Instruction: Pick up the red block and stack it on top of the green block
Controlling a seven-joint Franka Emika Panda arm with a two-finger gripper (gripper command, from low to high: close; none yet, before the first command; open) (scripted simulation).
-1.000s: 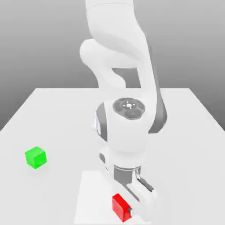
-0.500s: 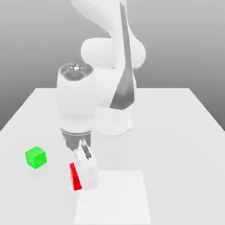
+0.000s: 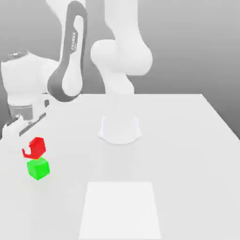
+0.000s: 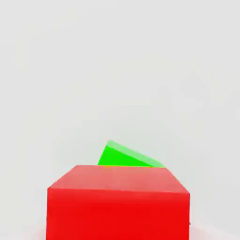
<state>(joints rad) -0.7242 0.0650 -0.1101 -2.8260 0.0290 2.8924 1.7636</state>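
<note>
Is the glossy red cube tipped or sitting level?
Slightly tipped: in the exterior view, the glossy red cube leans beside the hand, its edges slanting above the green one.

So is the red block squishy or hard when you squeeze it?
The red block is probably hard, since its edges look straight and crisp. It looks shiny, so it might be a bit slippery. Its flat faces mean it probably won't roll.

A simulated robot workspace — a bare arm (image 3: 70,61) over a pale table (image 3: 173,154), plain grey backdrop (image 3: 183,47) behind — rather lab-like.
</note>
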